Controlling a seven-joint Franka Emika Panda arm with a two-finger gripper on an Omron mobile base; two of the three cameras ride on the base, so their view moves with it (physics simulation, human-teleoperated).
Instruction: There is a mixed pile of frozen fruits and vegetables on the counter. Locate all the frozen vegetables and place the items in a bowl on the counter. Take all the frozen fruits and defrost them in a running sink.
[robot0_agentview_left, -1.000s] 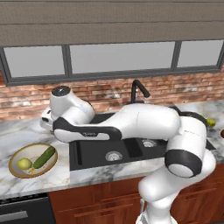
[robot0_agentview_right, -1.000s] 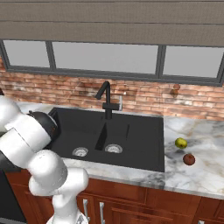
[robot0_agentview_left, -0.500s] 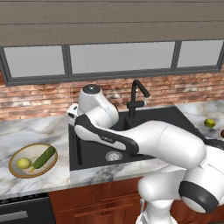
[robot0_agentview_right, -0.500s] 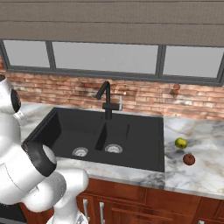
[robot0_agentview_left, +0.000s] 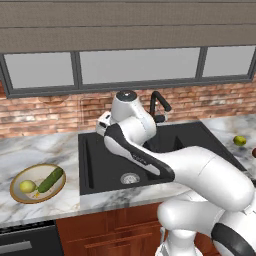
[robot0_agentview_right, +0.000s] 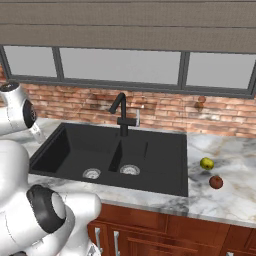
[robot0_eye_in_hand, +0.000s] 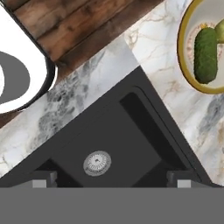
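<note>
My gripper hangs open over the left basin of the black sink, its fingertips wide apart with nothing between them. In the left base view the hand sits above the sink's back left corner. The bowl stands on the counter left of the sink and holds the long green piece and a pale yellow-green ball. Right of the sink lie a brighter yellow-green ball and a dark red ball. No water shows at the tap.
A brick wall with windows runs behind the counter. The black gooseneck tap rises at the back middle of the sink, close to my arm. Wooden cabinets front the counter below. The steel drain lies straight under the hand.
The arm has swung right, from above the bowl to over the sink's left basin. The jaws stayed open and empty. Nothing on the counter moved.
</note>
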